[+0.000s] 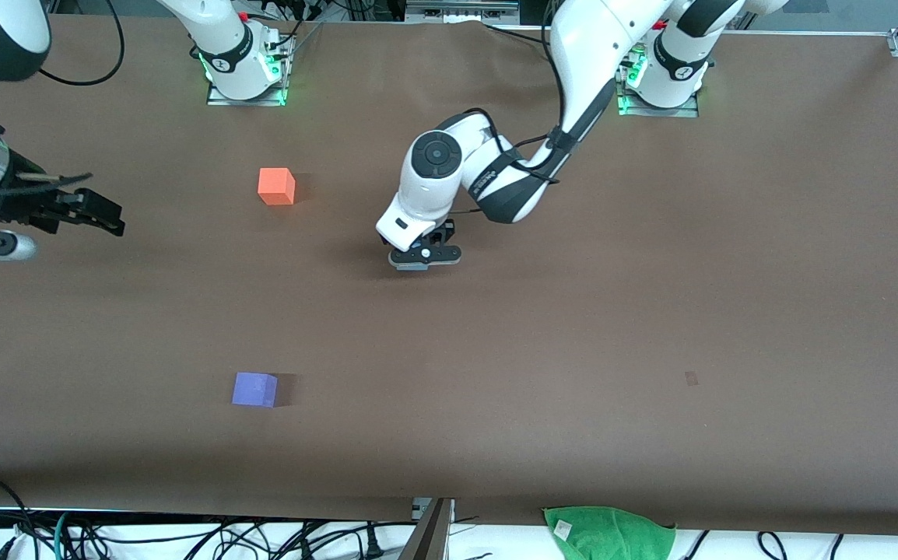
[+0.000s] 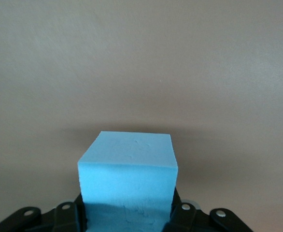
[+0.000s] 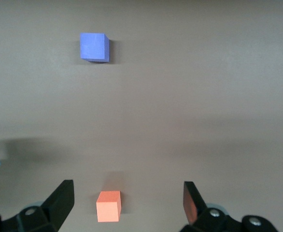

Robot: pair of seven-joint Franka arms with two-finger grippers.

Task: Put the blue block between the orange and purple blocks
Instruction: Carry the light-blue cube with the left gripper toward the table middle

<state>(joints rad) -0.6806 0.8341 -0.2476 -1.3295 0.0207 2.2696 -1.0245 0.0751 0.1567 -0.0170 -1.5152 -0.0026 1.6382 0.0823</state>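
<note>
My left gripper (image 1: 422, 258) is down low over the middle of the table, shut on the light blue block (image 2: 127, 169), which fills the space between its fingers (image 2: 64, 215). The orange block (image 1: 276, 186) rests on the table toward the right arm's end. The purple block (image 1: 254, 389) lies nearer to the front camera than the orange one, with a wide gap of bare table between them. My right gripper (image 1: 103, 214) waits, held open in the air at the right arm's end of the table. The right wrist view looks down on the orange block (image 3: 108, 206) and the purple block (image 3: 94, 47).
A green cloth (image 1: 608, 533) lies off the table's near edge, among cables. The two arm bases (image 1: 243, 66) stand along the edge farthest from the front camera. A small dark mark (image 1: 691, 378) is on the brown tabletop (image 1: 573, 327) toward the left arm's end.
</note>
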